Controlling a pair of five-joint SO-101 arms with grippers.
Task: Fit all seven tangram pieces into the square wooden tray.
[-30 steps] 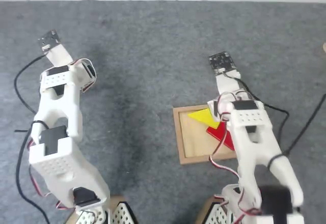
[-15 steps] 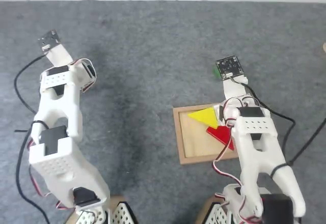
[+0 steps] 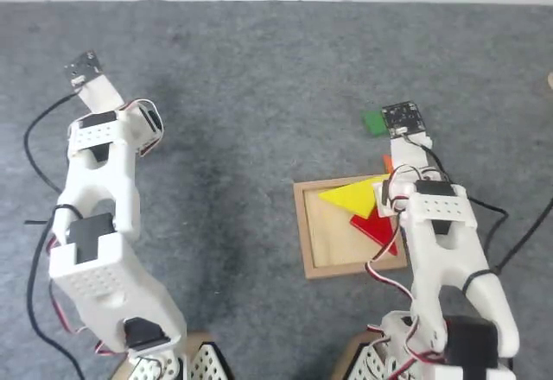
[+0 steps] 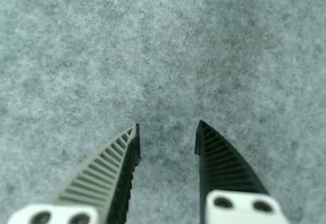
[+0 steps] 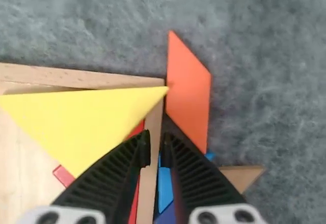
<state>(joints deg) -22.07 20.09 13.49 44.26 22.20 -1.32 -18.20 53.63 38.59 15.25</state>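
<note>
Grey carpet-like surface spreads across the high view. Over the last second the right arm has swung toward the frame's right edge. That uncovers a small green square piece just above the square wooden tray at lower right, and more of the yellow triangle. The left arm has not stirred. With just the yellow triangle and a red piece in the tray, I judge the task barely begun.

Left wrist view: the left claw hangs released over bare surface.

Right wrist view: the right claw is clenched to a slit, apparently grasping nothing, above the tray's wall. The yellow tip overlaps that wall and touches an orange parallelogram lying outside. A blue piece shows beneath the claw.
</note>
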